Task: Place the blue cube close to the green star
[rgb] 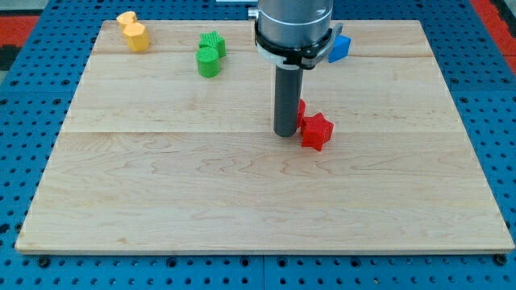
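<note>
The blue cube (339, 48) lies near the view's top, right of centre, partly hidden behind the arm's grey body. The green star (214, 42) lies at the view's top, left of centre, touching a green cylinder (208, 63) just below it. My tip (285, 134) rests on the board near the middle, well below the blue cube and to the lower right of the green star. It stands just left of a red star (317, 131).
A second red block (301, 109) peeks out from behind the rod, above the red star. Two yellow blocks, a heart (126, 19) and a rounded one (137, 36), lie at the top left corner of the wooden board (242, 201).
</note>
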`<state>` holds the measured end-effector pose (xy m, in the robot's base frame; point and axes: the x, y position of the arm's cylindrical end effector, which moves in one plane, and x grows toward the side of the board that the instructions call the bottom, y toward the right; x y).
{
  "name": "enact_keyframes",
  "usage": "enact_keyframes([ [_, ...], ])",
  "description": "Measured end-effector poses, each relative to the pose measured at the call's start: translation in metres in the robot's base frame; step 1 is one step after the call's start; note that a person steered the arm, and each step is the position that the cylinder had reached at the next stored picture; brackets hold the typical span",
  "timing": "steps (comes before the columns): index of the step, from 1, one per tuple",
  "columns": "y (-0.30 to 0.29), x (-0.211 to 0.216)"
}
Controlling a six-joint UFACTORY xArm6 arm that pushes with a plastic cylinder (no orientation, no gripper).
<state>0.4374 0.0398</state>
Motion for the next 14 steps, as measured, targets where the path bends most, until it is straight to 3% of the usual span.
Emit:
enact_keyframes([
  [2, 0.004, -0.023],
  [3, -0.041, -0.035],
  [4, -0.027, -0.091],
  [6, 0.136, -0.114],
  [7, 0.203, -0.160],
  [8, 0.191, -0.227],
  [10, 0.075, -0.222],
  [11, 0.087, -0.198],
  [12, 0.046, -0.176],
  [13, -0.001, -0.174],
  [14, 0.001, -0.188],
])
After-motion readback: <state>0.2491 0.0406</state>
